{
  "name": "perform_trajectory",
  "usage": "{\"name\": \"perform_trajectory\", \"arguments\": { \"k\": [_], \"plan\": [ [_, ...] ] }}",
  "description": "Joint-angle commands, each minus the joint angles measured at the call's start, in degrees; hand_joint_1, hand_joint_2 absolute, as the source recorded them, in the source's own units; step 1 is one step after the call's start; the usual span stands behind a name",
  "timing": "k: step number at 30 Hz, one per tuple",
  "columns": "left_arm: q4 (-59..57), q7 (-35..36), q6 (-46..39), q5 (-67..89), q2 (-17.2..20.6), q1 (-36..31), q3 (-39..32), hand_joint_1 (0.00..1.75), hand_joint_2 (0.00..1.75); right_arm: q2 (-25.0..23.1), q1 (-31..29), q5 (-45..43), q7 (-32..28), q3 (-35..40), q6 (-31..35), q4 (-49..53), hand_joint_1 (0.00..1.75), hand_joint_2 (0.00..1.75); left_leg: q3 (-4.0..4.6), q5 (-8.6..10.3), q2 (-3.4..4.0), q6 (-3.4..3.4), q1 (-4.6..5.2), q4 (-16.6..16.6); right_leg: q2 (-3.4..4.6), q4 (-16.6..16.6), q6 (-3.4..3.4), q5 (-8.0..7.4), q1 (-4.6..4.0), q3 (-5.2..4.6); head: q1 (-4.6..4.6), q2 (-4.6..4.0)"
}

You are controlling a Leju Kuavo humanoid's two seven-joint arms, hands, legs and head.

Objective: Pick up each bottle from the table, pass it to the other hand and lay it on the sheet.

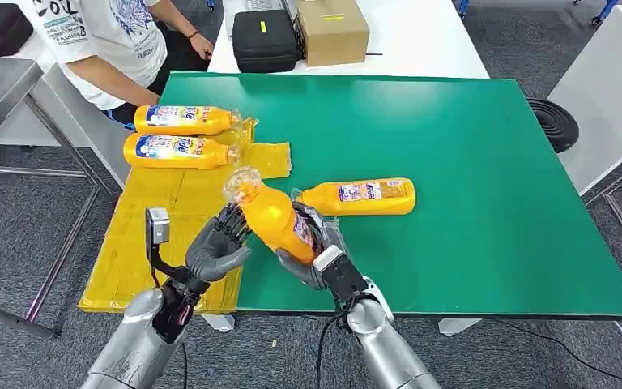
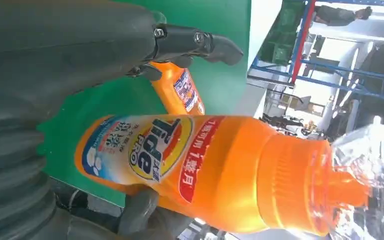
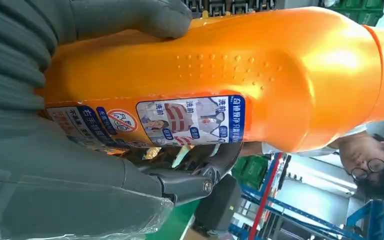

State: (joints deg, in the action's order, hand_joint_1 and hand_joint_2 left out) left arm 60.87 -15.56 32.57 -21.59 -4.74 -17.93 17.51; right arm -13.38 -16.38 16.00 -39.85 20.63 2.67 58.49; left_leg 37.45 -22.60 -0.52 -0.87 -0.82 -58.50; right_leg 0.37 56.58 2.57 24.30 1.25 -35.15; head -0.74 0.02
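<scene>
My right hand (image 1: 317,253) grips an orange detergent bottle (image 1: 278,220) by its lower body and holds it tilted above the table's front edge, clear cap pointing up and left. The right wrist view has the same bottle (image 3: 230,65) wrapped by that hand (image 3: 55,170). My left hand (image 1: 219,243) is beside the bottle's shoulder with fingers spread; whether it touches is unclear. In the left wrist view the bottle (image 2: 205,170) lies across that hand (image 2: 80,50). Another bottle (image 1: 360,197) lies on the green table (image 1: 494,203). Two bottles (image 1: 182,119) (image 1: 174,151) lie on the yellow sheet (image 1: 162,219).
A seated person (image 1: 105,40) is at the far left corner, close to the sheet. A black case (image 1: 266,39) and a cardboard box (image 1: 332,31) stand on the white table behind. The green table's right half is bare.
</scene>
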Motion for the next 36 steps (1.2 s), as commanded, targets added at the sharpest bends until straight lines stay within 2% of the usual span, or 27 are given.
{"name": "perform_trajectory", "arguments": {
  "k": [1, 10, 16, 32, 36],
  "plan": [
    [-1.53, 0.11, 0.05, 0.05, 0.31, -2.11, 1.67, 0.00, 1.75, 1.66, -2.88, -0.23, -0.15, 1.05, 0.11, -3.86, 1.75, 1.75, -0.23, -0.09, 0.02, -0.02, -0.02, 0.01, -0.05, -0.05, -0.11, 0.07, -0.05, 0.26, 0.00, 0.00],
    [-0.48, -1.78, 0.65, 1.53, 1.56, -1.10, 3.89, 0.00, 1.75, 2.98, -2.10, -1.87, -0.15, 0.39, 1.11, -1.05, 1.75, 1.75, -0.13, -0.04, 0.01, -0.01, 0.01, 0.02, -0.03, -0.04, -0.08, 0.04, -0.01, 0.15, 0.00, 0.00],
    [-3.09, -1.64, -6.22, 6.60, 0.20, -3.19, 4.57, 0.00, 1.75, 0.97, -3.15, 0.07, -0.15, 1.34, -1.01, -2.95, 1.75, 1.75, -0.12, -0.05, 0.01, 0.00, 0.00, 0.00, -0.04, -0.01, -0.09, 0.05, -0.03, 0.14, 0.00, 0.00],
    [-6.67, -1.66, -5.38, 7.77, -1.76, -7.26, 7.32, 0.00, 1.75, 0.57, -3.87, 0.34, -0.15, 2.94, -2.28, -6.17, 1.75, 1.75, -0.16, -0.06, 0.01, 0.00, 0.01, 0.02, -0.04, -0.03, -0.09, 0.05, -0.01, 0.19, 0.00, 0.00],
    [-7.54, -1.94, -2.85, 5.59, -2.21, -8.20, 7.35, 0.00, 1.75, 0.17, -4.00, 0.84, -0.15, 3.68, -2.51, -7.47, 1.75, 1.75, -0.17, -0.06, 0.00, -0.01, 0.01, 0.01, -0.06, -0.03, -0.10, 0.05, -0.02, 0.20, 0.00, 0.00]
  ]
}}
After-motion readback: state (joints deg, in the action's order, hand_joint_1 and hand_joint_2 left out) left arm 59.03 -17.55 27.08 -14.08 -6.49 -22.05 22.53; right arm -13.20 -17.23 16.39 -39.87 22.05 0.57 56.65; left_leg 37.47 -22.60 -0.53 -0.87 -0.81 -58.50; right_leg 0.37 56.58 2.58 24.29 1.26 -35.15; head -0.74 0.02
